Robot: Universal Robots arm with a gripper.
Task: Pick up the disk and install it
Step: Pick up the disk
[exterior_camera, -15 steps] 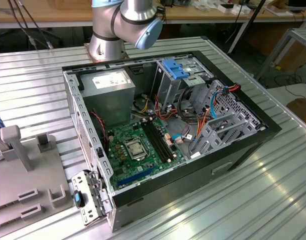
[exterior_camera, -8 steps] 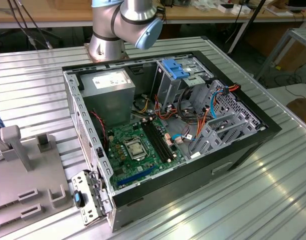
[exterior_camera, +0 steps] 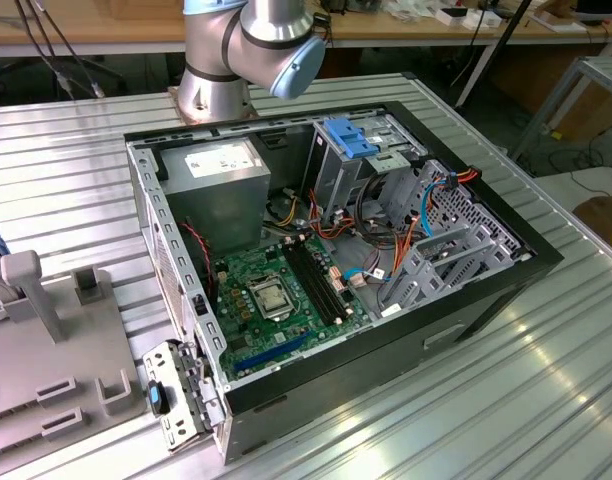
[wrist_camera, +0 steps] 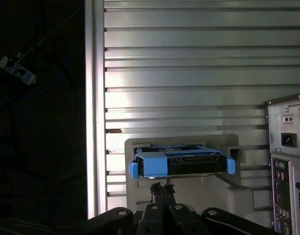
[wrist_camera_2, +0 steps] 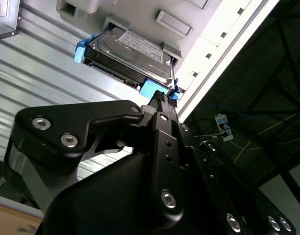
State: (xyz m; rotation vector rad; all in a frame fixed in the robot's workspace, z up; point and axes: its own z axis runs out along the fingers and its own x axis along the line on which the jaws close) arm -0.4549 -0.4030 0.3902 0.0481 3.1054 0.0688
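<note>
- While the disk (wrist_camera_2: 133,51) lies in a grey moulded holder (wrist_camera_2: 189,29), its flat silver metal top and white printed label show in the second wrist view. A blue plastic frame wraps its edges.
- Seen edge-on in the first wrist view, the disk (wrist_camera: 189,165) is a thin dark slab. The blue frame ends in a small lug at each side.
- The gripper (wrist_camera_2: 168,96) is matte black with angular links and round bolt heads. Its two slim fingers are pressed together with nothing between them.
- Its ribbed tips sit just beside a corner of the blue frame. Whether they touch it I cannot tell.
- In the first wrist view the gripper (wrist_camera: 162,186) points at the middle of the disk's near edge.
- The holder (wrist_camera: 228,196) stands on a ribbed aluminium table (wrist_camera: 189,58), close to the table's straight edge. Past that edge are dark floor and loose cables.
- Bare ribbed metal separates the holder from the computer case (wrist_camera: 287,161), whose perforated rear panel stands close by.
- In the exterior view the case (exterior_camera: 486,290) lies open, a black shell with thin sheet-metal walls.
- Inside it are a green motherboard (exterior_camera: 276,290), a grey power supply box (exterior_camera: 221,175) and a silver drive cage (exterior_camera: 361,150) with blue clips, with coloured wires crowded between them.
- The robot arm (exterior_camera: 251,50), grey metal with a pale-blue joint cap, rises just behind the case.
</note>
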